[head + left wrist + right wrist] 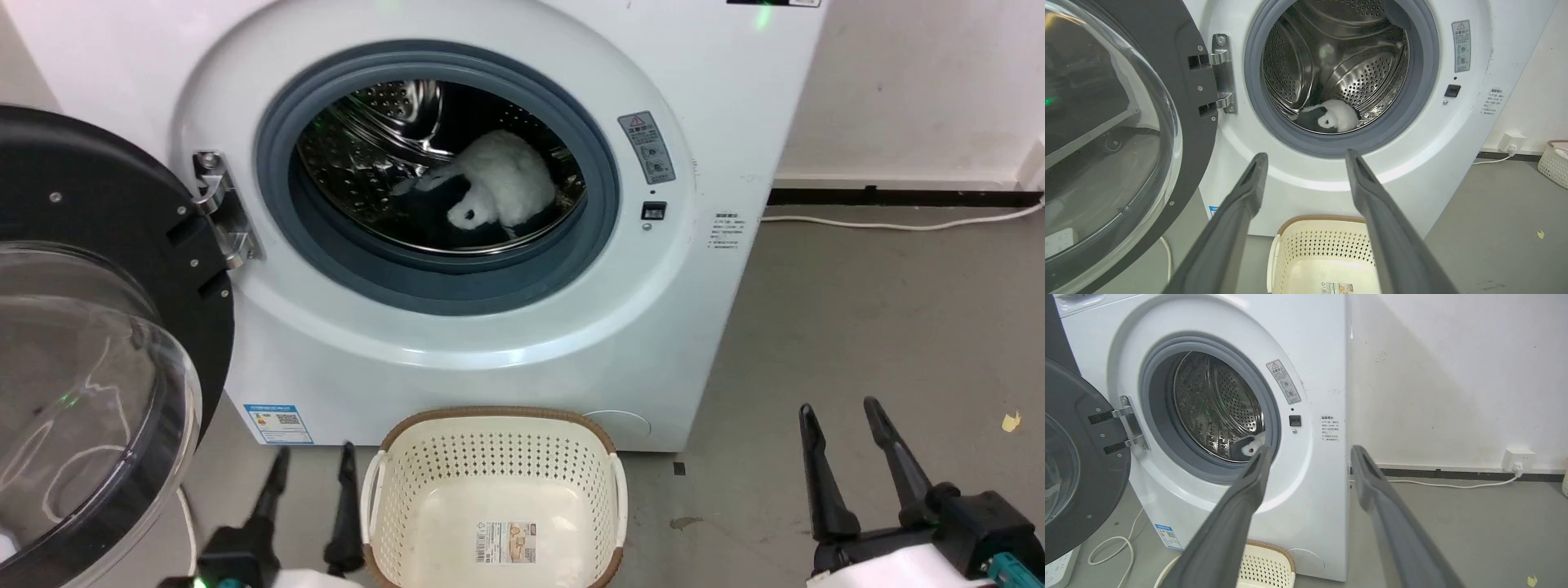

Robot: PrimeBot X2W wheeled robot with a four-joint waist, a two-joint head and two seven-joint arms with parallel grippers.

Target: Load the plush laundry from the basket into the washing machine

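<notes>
The panda plush (502, 184) lies inside the open washing machine (457, 367), the basket (490, 457) just in front. Left gripper (315, 447) and right gripper (838, 404) hover, fingers spread, holding nothing

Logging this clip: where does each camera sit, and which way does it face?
Head view: on the head, looking down at the washing machine and basket; left gripper, right gripper at bottom.
Left wrist view: left arm, facing the drum; own fingers.
Right wrist view: right arm, facing machine's right front and wall; own fingers.
Shared: all show the plush laundry in the drum.
</notes>
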